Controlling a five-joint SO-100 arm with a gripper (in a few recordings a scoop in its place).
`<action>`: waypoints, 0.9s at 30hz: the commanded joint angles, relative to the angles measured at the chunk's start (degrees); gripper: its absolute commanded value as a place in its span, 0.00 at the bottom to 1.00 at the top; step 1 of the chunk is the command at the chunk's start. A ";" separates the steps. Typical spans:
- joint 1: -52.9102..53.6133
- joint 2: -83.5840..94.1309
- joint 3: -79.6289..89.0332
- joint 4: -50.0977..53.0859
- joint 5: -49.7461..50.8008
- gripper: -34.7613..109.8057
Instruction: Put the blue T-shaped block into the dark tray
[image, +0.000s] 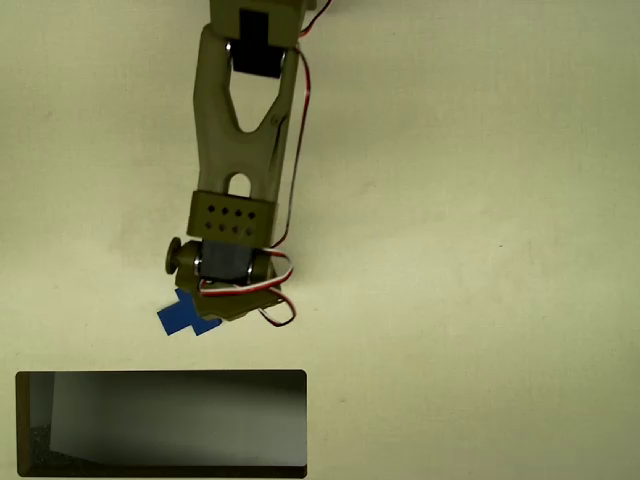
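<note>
Above the dark tray (160, 470), the gripper (212, 310) covers the blue T-shaped block (183, 316), jaw state unclear; the block lies on the table.

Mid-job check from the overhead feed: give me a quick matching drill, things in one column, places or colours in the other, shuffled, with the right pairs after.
Things:
1. blue T-shaped block
2. dark tray
3. arm
4. red and white wires

Descriptions:
A. olive green, reaching down from the top edge
B. along the bottom edge, at the left
C. on the table just above the tray, partly under the arm's end
D. running along the arm's right side

Pairs: 1-C, 2-B, 3-A, 4-D
</note>
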 joint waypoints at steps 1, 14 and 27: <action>6.68 11.60 9.93 15.64 -14.77 0.24; 11.51 -15.56 -8.96 -2.90 -20.65 0.24; 6.50 -25.66 -19.60 -10.90 -12.83 0.24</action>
